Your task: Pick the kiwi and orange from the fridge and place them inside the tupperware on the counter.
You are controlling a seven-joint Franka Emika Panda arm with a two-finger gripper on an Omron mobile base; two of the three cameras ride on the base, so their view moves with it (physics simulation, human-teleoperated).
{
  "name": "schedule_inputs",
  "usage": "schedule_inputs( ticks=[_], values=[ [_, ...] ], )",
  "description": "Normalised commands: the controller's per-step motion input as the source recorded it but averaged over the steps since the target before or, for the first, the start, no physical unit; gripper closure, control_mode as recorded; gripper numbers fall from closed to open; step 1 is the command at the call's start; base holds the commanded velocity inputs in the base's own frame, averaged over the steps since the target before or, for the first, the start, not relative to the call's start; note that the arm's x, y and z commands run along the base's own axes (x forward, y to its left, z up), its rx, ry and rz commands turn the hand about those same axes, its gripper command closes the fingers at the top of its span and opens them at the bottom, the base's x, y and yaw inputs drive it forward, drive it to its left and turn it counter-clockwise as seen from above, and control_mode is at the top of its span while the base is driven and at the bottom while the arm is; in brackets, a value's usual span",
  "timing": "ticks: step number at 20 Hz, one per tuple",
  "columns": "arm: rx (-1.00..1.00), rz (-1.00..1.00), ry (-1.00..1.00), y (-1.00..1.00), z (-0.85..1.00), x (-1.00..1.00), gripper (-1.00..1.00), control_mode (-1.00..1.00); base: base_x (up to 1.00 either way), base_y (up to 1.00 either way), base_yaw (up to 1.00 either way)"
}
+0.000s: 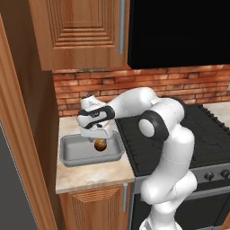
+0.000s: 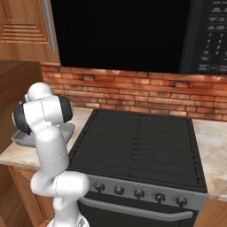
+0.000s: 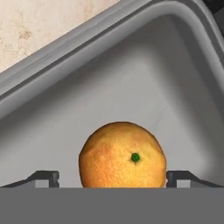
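The orange [image 1: 100,145] [image 3: 122,155] sits low inside the grey tupperware [image 1: 72,157] [image 3: 65,57] on the beige counter [image 1: 90,173]. My gripper [image 1: 99,140] [image 3: 111,177] hangs straight over it, pointing down. In the hand view the two fingertips [image 3: 46,176] stand either side of the orange, wider than the fruit, with a gap on the left side, so the jaws are open. Part of the tupperware [image 2: 26,141] peeks out behind my arm in the right base view. The kiwi is out of view. A dark grey slab [image 1: 11,188] at the lower left may be the fridge; I cannot tell.
The black stovetop [image 1: 202,130] [image 2: 137,142] lies right beside the tupperware. A brick wall [image 1: 90,87] backs the counter, with a wooden cabinet [image 1: 81,31] overhead and a tall wooden panel [image 1: 22,134] on the left.
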Motion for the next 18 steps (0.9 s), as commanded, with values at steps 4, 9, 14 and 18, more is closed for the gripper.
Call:
schedule_inputs(
  ticks=[4, 9, 14, 18],
  values=[
    [0.0, 0.0, -0.33, 0.0, 0.0, -0.31, -1.0, -1.0, 0.0, 0.0, 0.0],
    [0.01, 0.0, -0.47, -0.01, 0.1, -0.45, -1.0, -1.0, 0.0, 0.0, 0.0],
    [0.1, 0.03, -0.35, -0.17, 0.3, -0.55, -1.0, -1.0, 0.0, 0.0, 0.0],
    [0.25, 0.16, -0.19, -0.35, 0.56, -0.44, -1.0, -1.0, 0.0, 0.0, 0.0]
  ],
)
